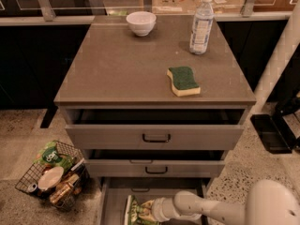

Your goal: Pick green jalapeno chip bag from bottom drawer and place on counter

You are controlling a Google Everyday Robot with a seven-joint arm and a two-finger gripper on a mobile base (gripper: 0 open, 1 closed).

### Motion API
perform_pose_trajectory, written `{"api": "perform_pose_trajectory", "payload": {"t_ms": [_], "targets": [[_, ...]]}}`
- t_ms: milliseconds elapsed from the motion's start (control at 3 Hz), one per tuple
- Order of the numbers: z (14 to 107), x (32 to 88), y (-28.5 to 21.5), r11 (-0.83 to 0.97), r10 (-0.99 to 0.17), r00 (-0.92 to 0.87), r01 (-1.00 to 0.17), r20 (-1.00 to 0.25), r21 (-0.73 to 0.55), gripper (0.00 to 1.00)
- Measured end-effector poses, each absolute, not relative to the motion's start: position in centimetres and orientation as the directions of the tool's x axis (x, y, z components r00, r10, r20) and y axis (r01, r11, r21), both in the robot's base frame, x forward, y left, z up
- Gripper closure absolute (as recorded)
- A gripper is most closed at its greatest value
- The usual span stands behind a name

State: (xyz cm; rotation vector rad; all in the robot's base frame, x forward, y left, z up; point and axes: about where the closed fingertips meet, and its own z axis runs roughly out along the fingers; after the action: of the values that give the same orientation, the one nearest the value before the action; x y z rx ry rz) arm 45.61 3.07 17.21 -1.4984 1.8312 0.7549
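The green jalapeno chip bag (133, 212) is held in my gripper in the open bottom drawer (114, 201), at the bottom edge of the camera view. My gripper (147, 209) reaches in from the right on a white arm and sits right against the bag's right side, partly covering it. The lower part of the bag is cut off by the frame. The counter (117, 64) is the grey-brown top of the cabinet above.
On the counter stand a white bowl (141, 22), a water bottle (202, 23) and a green-topped yellow sponge (183, 80). The two upper drawers (154, 136) are slightly open above the gripper. A wire basket (51, 173) of items sits on the floor at left.
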Motion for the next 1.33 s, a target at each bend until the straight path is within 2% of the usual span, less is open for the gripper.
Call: {"api": "perform_pose_trajectory", "payload": {"t_ms": [333, 667, 1333], "targets": [[25.5, 48.3, -1.0, 0.285, -0.637, -0.089, -0.950, -0.765, -0.126, 1.00], [31.5, 46.4, -1.7, 0.279, -0.651, -0.027, -0.938, -0.758, -0.206, 1.00], [38.1, 37.1, 0.0, 0.191, -0.637, 0.016, -0.965, -0.771, -0.178, 1.00]]}}
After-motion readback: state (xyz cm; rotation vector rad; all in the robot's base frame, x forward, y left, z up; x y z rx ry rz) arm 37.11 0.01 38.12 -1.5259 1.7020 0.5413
